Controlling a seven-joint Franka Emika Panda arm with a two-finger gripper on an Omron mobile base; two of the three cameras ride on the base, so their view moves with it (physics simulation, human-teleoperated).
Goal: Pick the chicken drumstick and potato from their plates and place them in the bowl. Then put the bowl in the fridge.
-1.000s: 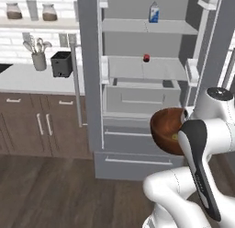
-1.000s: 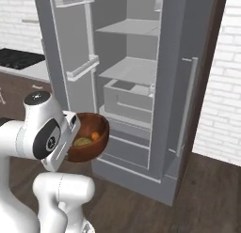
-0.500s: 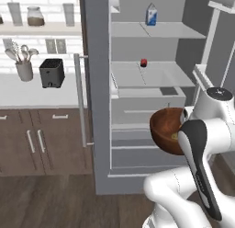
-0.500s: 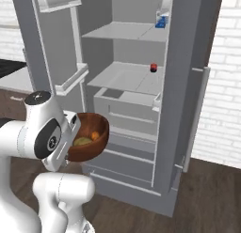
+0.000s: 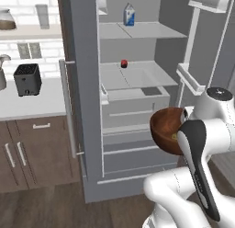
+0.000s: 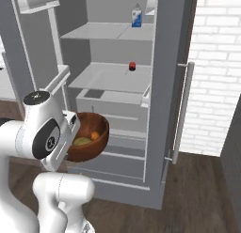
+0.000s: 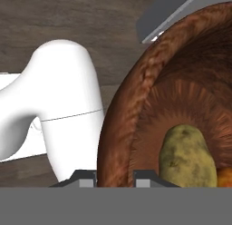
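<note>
Wooden round bowl (image 7: pixel 136 101) clamped at its rim, cradling lumpy potato (image 7: pixel 186 158).

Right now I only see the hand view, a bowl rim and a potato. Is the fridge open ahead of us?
Observer: Yes, the fridge stands open ahead, shelves showing.
Operator: Anything on the shelves?
Observer: A carton on the top shelf, a small red thing on the middle shelf.
Operator: Where's the bowl against those?
Observer: The bowl hangs lower than the middle shelf, about level with the drawers.
</note>
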